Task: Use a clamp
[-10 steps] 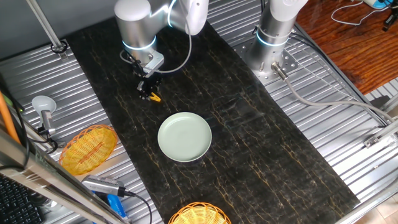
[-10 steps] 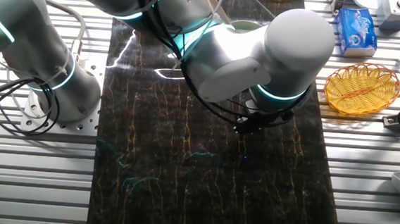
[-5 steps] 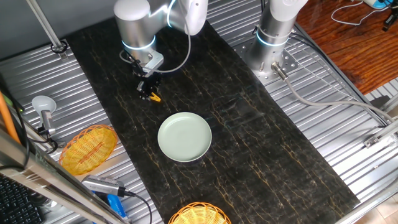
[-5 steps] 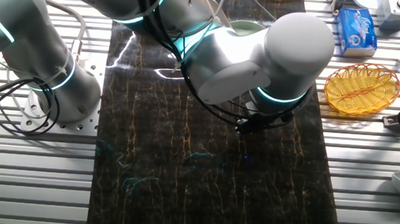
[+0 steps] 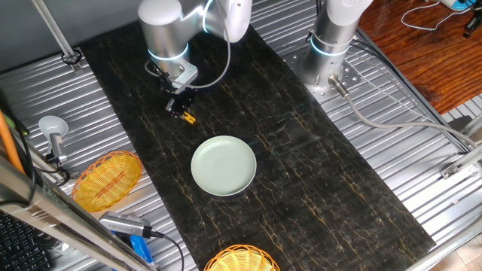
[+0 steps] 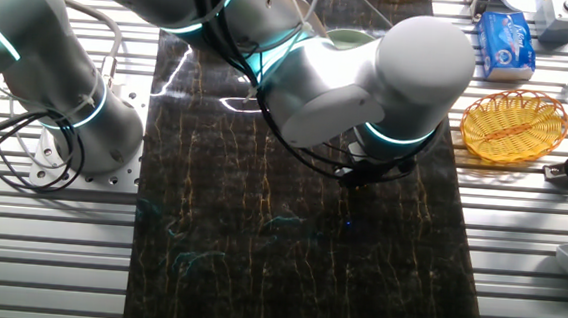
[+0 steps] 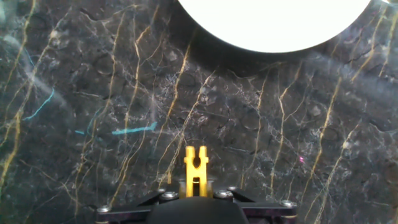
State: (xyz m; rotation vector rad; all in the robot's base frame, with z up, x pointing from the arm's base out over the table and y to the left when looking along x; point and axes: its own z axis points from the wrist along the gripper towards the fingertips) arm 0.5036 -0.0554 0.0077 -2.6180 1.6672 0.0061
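Note:
The clamp point(image 7: 196, 169) is a small yellow-orange clip. Its two prongs stick out forward from between my fingers in the hand view. It also shows in one fixed view point(image 5: 188, 117) as a yellow tip under my black gripper point(image 5: 179, 108). My gripper point(image 7: 196, 190) is shut on the clamp just above the dark marble mat, left of and behind the pale green plate point(image 5: 223, 165). The plate fills the top of the hand view point(image 7: 273, 25), ahead of the prongs. In the other fixed view the arm hides the clamp, and only the gripper's underside point(image 6: 358, 174) shows.
A yellow wicker basket point(image 5: 105, 179) sits at the left and another point(image 5: 239, 258) at the front edge. A basket point(image 6: 512, 122) and a blue packet point(image 6: 506, 44) lie beside the mat in the other fixed view. A second arm's base point(image 5: 327, 53) stands at the back right.
The gripper has closed on the clamp. Nothing else has moved.

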